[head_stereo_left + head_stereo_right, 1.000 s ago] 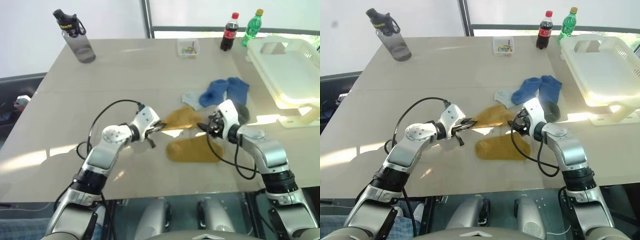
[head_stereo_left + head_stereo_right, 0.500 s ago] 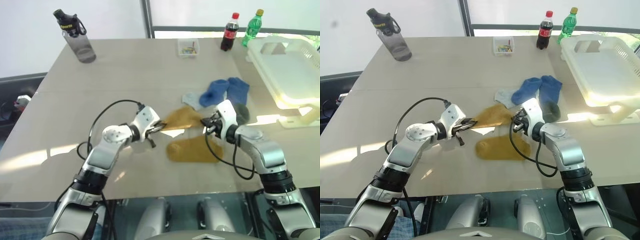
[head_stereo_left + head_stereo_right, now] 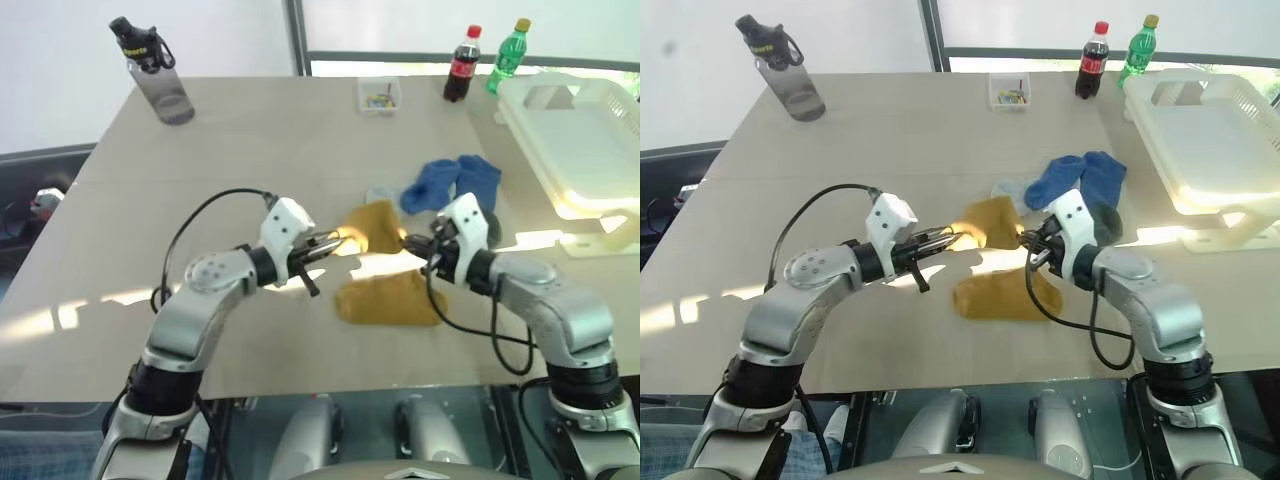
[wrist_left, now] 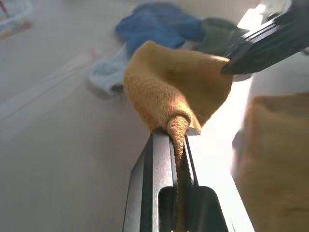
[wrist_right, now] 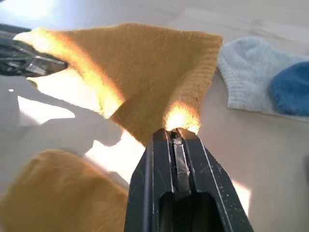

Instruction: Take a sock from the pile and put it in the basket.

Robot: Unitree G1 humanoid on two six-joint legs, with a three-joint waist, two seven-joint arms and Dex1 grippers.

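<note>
Both arms hold one mustard sock [image 3: 372, 228] between them, lifted just clear of the worktop [image 3: 250, 150]. The left end effector [image 3: 335, 243] is clamped on one edge of it, and the right end effector [image 3: 418, 243] is pinched tight on the opposite edge, so the cloth sags between them. A second mustard sock [image 3: 388, 300] lies flat beneath, toward the near edge. The pile [image 3: 445, 185] of blue, grey and dark socks sits just beyond the held sock. The basket [image 3: 580, 140] stands at the right edge, well apart from the sock.
</note>
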